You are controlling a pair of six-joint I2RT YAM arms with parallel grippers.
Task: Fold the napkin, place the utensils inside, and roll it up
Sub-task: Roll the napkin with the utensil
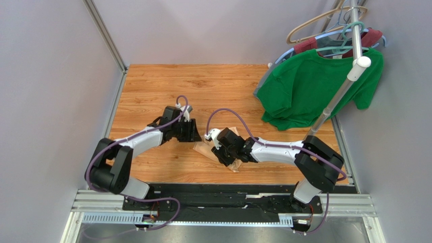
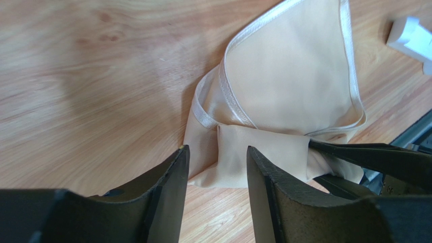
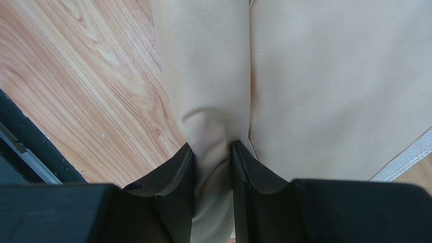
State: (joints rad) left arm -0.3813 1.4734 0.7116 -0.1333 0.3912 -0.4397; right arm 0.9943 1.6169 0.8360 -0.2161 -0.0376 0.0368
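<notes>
Peach, faintly sheeny napkin (image 2: 289, 66), satin-hemmed; rolled fold between right jaws

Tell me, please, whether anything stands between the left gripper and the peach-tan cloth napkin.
Nothing visible does: the peach-tan cloth napkin has its rolled end right at the open left gripper. The right gripper pinches that roll.
</notes>
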